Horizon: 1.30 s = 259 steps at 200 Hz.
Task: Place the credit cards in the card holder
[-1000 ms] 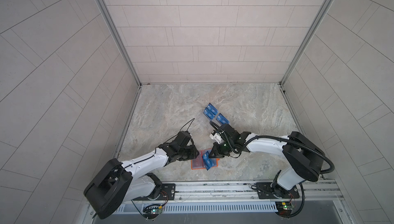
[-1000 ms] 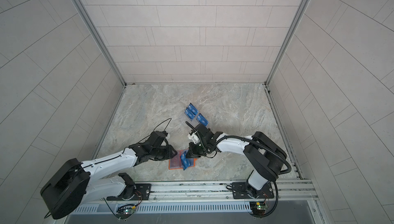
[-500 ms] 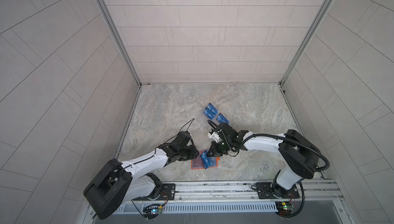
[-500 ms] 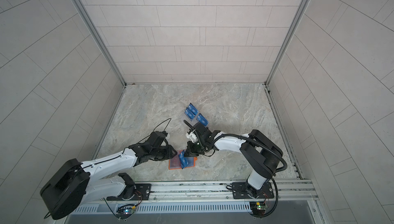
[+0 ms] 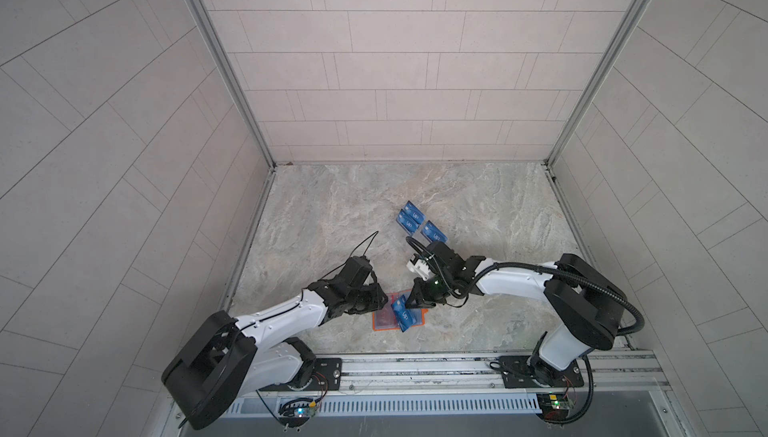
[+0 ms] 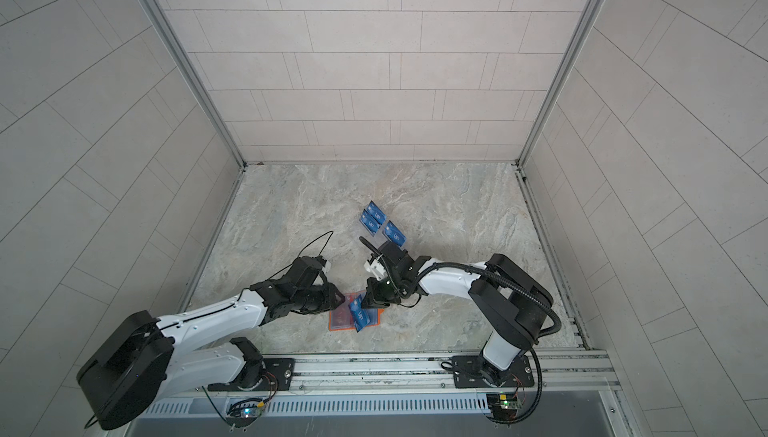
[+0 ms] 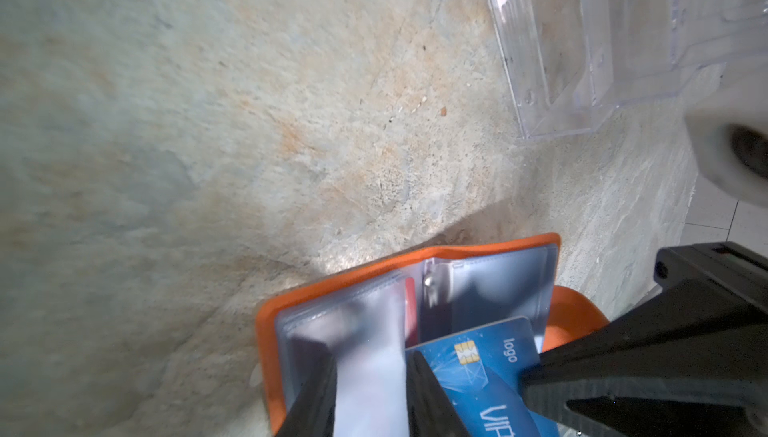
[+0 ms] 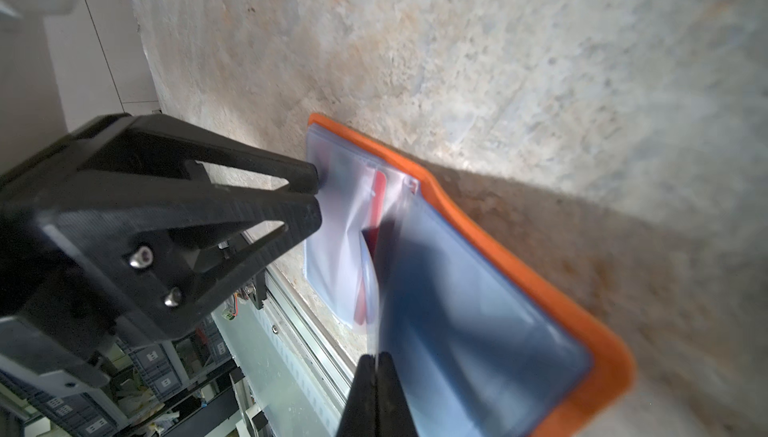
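Presently: right pincer (image 8: 376, 361) pinching blue rectangular plastic card (image 7: 478, 368); left pincer (image 8: 315, 193) parted over clear sleeve (image 8: 336, 248) of orange book-like card holder (image 7: 374, 266).

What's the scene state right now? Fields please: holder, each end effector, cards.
card holder: open, lying on the table near the front edge
left end effector: jaws parted over a clear sleeve of the holder, not gripping it
right end effector: shut on a blue card, held over the open sleeves
red card: inside a sleeve
loose blue cards: three showing, farther back
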### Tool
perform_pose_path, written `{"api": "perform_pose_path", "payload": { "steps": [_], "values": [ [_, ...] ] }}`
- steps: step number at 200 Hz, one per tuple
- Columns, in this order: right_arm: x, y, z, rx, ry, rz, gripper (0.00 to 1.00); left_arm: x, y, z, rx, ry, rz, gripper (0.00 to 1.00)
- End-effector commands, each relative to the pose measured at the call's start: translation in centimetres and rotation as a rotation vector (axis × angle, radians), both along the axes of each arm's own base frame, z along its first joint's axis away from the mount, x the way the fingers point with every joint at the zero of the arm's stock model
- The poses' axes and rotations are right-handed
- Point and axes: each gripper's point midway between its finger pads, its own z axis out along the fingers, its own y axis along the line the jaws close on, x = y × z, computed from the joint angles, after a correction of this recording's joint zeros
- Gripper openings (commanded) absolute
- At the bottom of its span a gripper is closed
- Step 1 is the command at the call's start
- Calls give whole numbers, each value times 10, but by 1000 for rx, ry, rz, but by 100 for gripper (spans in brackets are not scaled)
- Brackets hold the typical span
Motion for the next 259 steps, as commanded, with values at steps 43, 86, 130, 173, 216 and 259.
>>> {"api": "perform_pose_path", "payload": {
  "steps": [43, 86, 130, 173, 216, 259],
  "values": [
    [-16, -12, 2, -41, 25, 5, 0, -9, 8, -10, 39, 25, 2, 34],
    [-15, -3, 2, -17, 33, 21, 0, -9, 8, -9, 38, 24, 4, 34],
    [-11, -4, 18, -1, -13, 8, 0, -10, 10, -9, 43, 22, 3, 34],
    [-8, -2, 27, 12, -32, 3, 0, -10, 9, -10, 41, 23, 2, 34],
    [-6, 3, 23, 10, -22, 17, 0, -10, 10, -9, 41, 22, 7, 33],
    [-11, 0, 9, -17, 14, 23, 0, -10, 11, -10, 45, 25, 5, 34]
  ]
}}
